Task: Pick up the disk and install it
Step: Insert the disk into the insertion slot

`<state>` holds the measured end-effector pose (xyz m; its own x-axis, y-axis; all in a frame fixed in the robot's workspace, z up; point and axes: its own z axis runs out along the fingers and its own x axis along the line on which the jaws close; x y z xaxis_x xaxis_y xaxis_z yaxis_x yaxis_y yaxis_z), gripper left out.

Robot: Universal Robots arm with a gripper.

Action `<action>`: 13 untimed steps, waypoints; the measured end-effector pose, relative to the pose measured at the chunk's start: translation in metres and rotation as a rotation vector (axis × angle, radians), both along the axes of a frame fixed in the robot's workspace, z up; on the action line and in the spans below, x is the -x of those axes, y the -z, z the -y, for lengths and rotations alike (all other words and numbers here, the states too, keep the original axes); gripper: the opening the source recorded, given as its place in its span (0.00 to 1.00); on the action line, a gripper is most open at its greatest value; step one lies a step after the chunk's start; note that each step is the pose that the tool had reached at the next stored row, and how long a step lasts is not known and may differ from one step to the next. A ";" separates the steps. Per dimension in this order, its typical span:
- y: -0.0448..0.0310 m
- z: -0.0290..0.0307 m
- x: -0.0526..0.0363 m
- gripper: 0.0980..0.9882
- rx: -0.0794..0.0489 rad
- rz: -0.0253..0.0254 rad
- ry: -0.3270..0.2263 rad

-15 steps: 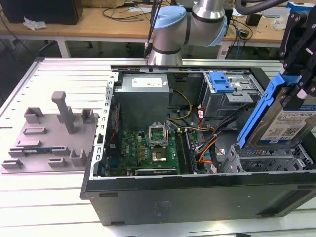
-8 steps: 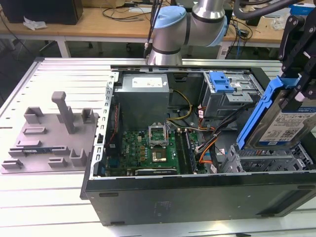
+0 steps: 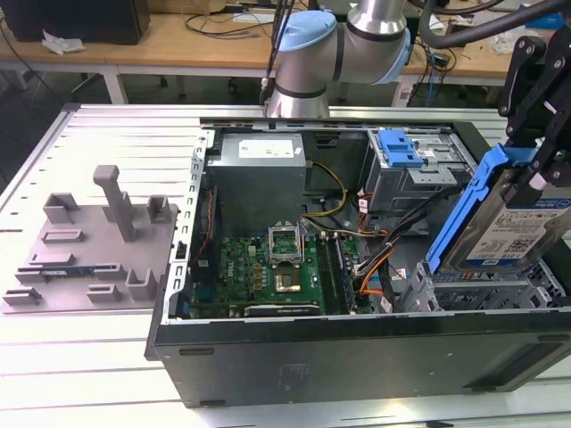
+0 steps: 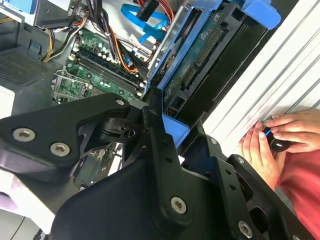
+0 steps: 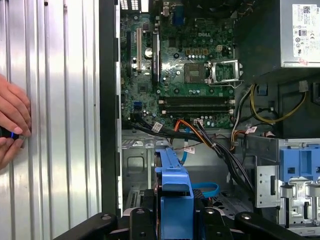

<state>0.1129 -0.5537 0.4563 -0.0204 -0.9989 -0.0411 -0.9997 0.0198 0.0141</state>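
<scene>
The disk (image 3: 507,227), a silver drive with a white-and-blue label in a bright blue bracket, hangs tilted on edge over the drive cage (image 3: 464,290) at the exterior view's right end of the open computer case. My gripper (image 3: 532,174) is shut on its upper end, black fingers clamping the blue bracket. In the second wrist view the disk (image 4: 200,62) shows its green circuit side, with the gripper (image 4: 176,131) closed on the bracket. In the first wrist view the blue bracket of the disk (image 5: 172,187) sticks out from between the fingers (image 5: 141,220) toward the case floor.
The open case (image 3: 268,357) holds a motherboard (image 3: 268,267), a grey power supply (image 3: 259,174), bundled cables (image 3: 375,259) and an upper bay with a blue latch (image 3: 399,147). A grey fixture (image 3: 98,241) lies at the exterior view's left. A person's hand (image 4: 272,137) rests on the ribbed table beside the case.
</scene>
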 end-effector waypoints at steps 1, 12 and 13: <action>0.0006 0.0000 -0.0001 0.30 0.000 0.0001 0.000; 0.0098 0.0011 -0.0002 0.30 0.000 0.0000 0.000; 0.0104 0.0012 -0.0001 0.30 0.000 0.0000 0.000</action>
